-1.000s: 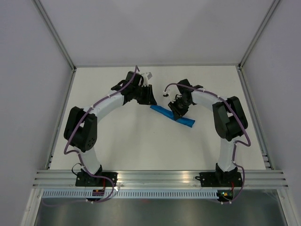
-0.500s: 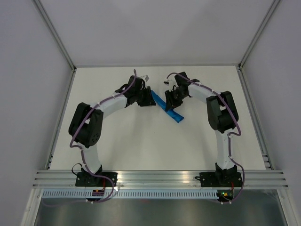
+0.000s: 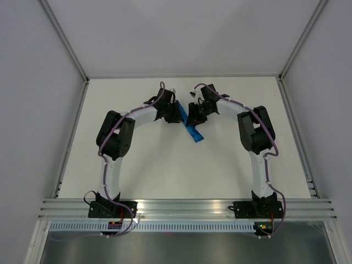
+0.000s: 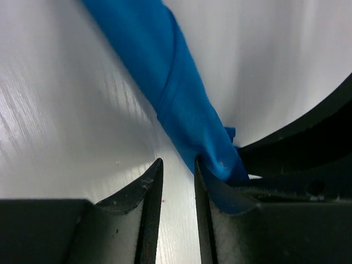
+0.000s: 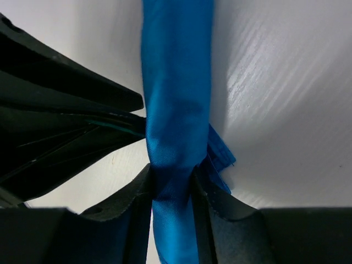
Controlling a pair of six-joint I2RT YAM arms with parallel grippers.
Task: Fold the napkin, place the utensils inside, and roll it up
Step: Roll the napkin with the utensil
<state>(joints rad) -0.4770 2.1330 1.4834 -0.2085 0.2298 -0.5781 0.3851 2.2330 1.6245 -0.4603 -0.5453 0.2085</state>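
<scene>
The right gripper (image 5: pixel 171 177) is clamped on the napkin (image 5: pixel 176 82), its two fingers pressing the rolled cloth from either side at the bottom centre of the right wrist view; the roll runs straight up the frame from the pinch, and a small corner of cloth pokes out just right of the fingers. The left gripper (image 4: pixel 177 168) shows only a narrow slit between its fingers, at the bottom centre of the left wrist view, and bare table shows through that slit, so it holds nothing; the end of the roll lies against the outer side of its right-hand finger. The two grippers sit very close, the dark bulk of each filling a side of the other's view.

From above, the napkin is a short blue roll lying slantwise on the table (image 3: pixel 154 159) just above the frame's centre, its upper end showing between the grippers and its middle partly hidden under the right gripper's fingers; the left arm (image 3: pixel 118 137) and right arm (image 3: pixel 254 129) arch inward to that spot. The knife shows in no view; whether it lies inside the roll I cannot tell.

The likely risks: the protruding corner may let the roll loosen once the pinch lets go; crowded fingers may knock together; any tilt while lifting could let a wrapped knife slide out an open end.
</scene>
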